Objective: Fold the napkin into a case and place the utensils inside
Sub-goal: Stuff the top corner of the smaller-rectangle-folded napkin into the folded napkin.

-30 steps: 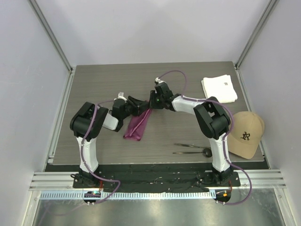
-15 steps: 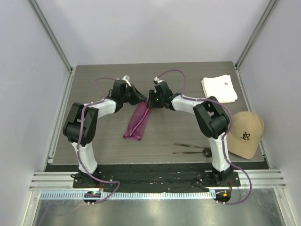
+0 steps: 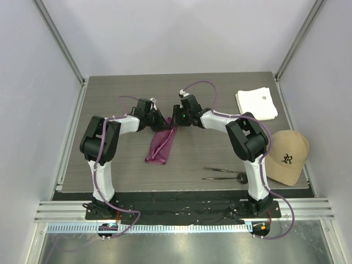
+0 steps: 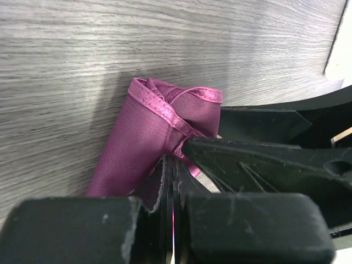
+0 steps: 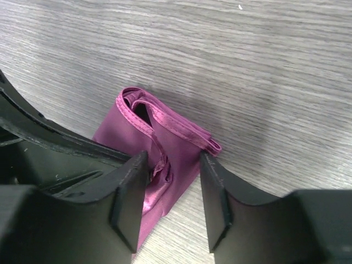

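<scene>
Left fingers (image 4: 258, 165) closed in, pinching napkin (image 4: 143, 132)

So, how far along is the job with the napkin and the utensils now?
Done: the napkin lies folded into a long narrow strip. In hand: the left gripper is shut on its far end, and the right gripper stands open astride that end. Left: the utensils lie apart from it, not yet inside.

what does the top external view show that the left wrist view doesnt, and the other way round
Only top external: the utensils and the tan cap. Only left wrist: up close, the left gripper pinched shut on the napkin at its stitched hem. Both: the folded napkin lying on the wood-grain table.
</scene>
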`<state>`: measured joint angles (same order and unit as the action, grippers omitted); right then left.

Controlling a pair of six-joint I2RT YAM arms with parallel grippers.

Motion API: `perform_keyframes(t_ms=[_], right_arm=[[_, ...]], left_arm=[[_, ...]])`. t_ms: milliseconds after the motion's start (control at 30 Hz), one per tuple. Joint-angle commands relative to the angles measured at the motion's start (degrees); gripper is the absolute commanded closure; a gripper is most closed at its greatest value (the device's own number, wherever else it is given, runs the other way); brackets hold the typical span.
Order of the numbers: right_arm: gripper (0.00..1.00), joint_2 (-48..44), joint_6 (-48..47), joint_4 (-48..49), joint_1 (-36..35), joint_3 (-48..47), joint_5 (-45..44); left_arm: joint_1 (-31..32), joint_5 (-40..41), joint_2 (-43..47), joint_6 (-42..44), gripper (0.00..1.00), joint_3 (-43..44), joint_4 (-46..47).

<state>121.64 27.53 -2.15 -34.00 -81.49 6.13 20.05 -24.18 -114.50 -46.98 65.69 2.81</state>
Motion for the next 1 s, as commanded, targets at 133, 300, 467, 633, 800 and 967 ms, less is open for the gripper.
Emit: perform_keyframes(t_ms=[133,300,467,633,800,967], right_arm=[[0.45,-3.6,-6.34,-10.41,0.07,-4.55,0.73],[0.4,-6.59,-13.54,-14.46,0.16,-3.25,-0.94],[0.58,-6.77,-16.19,-12.53,0.34,-2.53,1.33],[0.75,-5.46,-15.67,-12.35,0.42,-4.9,2.65],[0.69,-3.96,-14.26,-12.35,0.07,-5.0,5.29],[0.66,-4.57,-14.43,-11.56,-0.19,-3.76,3.89]], left_arm=[[0.42,0.8,-0.82,1.37,1.0,-0.38,-1.59],[0.51,1.51,-0.03,1.45,1.0,-1.53,-1.66],[0.51,1.51,-0.02,1.37,1.0,-1.53,-1.75],[0.42,1.69,0.41,1.28,1.0,-1.88,-1.75],[0.51,1.77,1.9,0.93,1.0,-2.76,-1.06],[0.42,2.12,4.54,0.57,0.97,-4.34,0.18]])
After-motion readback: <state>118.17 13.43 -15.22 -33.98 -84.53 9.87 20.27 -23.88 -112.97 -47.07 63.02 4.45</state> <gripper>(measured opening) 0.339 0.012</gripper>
